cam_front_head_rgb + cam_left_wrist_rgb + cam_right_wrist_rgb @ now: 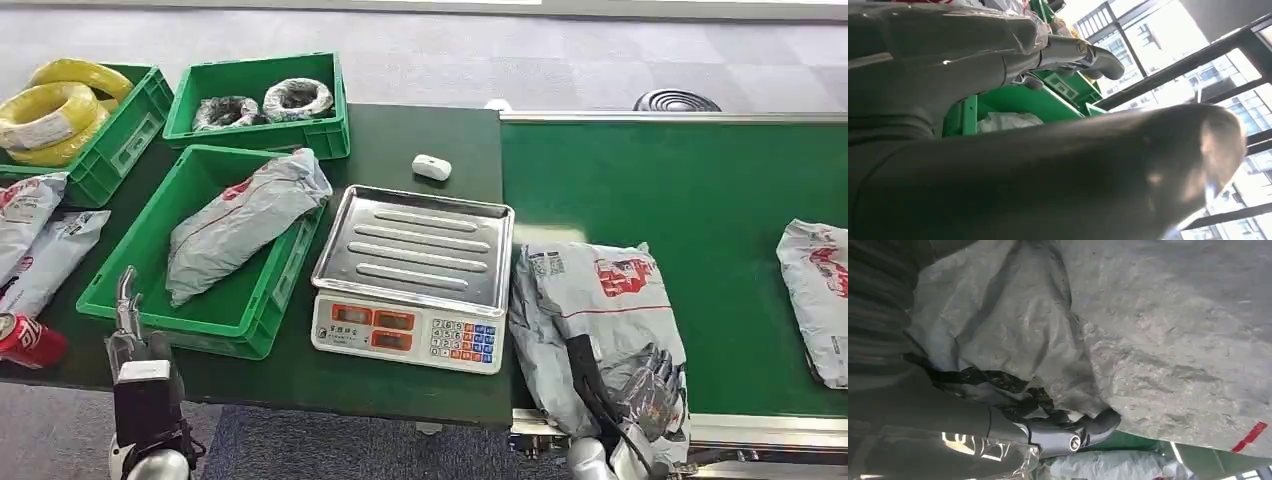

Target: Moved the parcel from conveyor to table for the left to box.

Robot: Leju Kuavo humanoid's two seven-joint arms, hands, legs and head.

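The grey parcel (598,320) lies on the green conveyor (700,190) at its left end, its left edge just beside the seam where the belt meets the dark green worktop (400,150). Its near end reaches the conveyor's metal near rim. The right hand (640,400) comes in from the near edge and rests on the parcel's near right part, fingers pressed into the wrapping; in the right wrist view the fingers (1083,427) lie open against the crumpled grey film, so the hand does not grip the parcel.

A second parcel (815,300) lies at the conveyor's right edge, well apart, with bare belt between the two.

On the worktop, a scale (412,275) with a steel tray stands just left of the seam, close to the parcel. Left of the scale, nearly touching it, is a green box (245,320) holding a grey bag (240,220). A small white object (431,167) lies beyond the scale.

The left hand (128,310) is raised at the near left edge of the worktop, beside the box's near left corner, fingers apart and holding nothing.
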